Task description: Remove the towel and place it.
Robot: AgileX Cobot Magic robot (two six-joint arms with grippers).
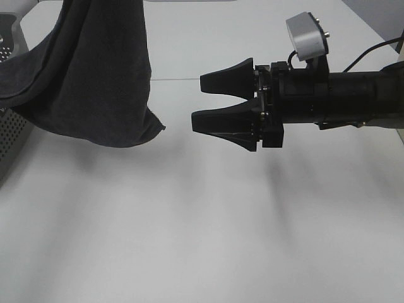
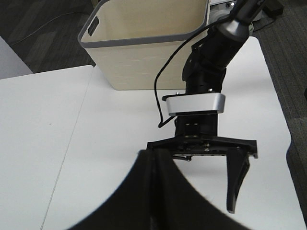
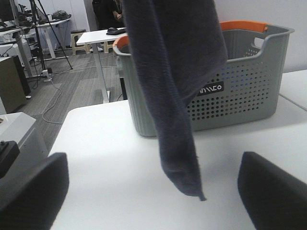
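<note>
towel [image 1: 95, 76] hangs over table [image 1: 189, 240], one end on basket [image 1: 9, 136], low corner free. right gripper [image 1: 197, 101] jaws spread, level with that corner, likely to pinch it. left gripper shut on the cloth, holding it up.

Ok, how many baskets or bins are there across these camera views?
2. A grey perforated basket stands behind the hanging towel, on the left in the high view; a beige bin sits beyond the right arm. Others may lie off-frame.
</note>
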